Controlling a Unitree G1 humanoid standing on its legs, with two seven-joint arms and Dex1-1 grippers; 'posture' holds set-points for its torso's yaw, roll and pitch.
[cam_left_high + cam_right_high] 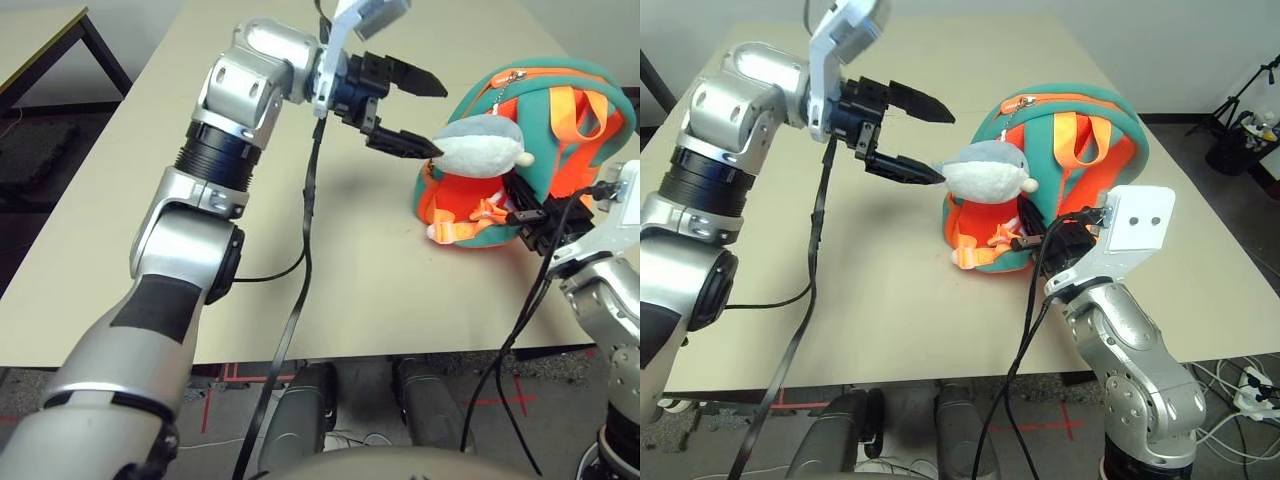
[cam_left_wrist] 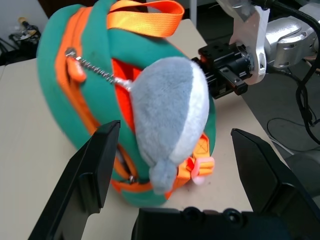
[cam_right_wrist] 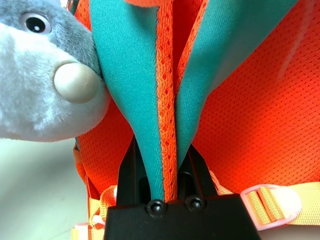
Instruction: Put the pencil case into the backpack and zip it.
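left eye view: the backpack (image 1: 540,150) stands at right of frame on the counter (image 1: 120,240); left gripper (image 1: 418,112) jaws wide beside its plush charm (image 1: 478,146). right wrist view: right gripper (image 3: 162,167) jaws pinch a teal strap (image 3: 160,115).

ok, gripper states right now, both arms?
Left gripper: open, empty, beside the plush charm.
Right gripper: shut on a strap of the backpack.

The table (image 1: 120,300) is seen from above by both head views, facing forward and down. The backpack (image 2: 60,75) is viewed from near by the left wrist camera, and from very close by the right wrist camera. The backpack is shared by all views.
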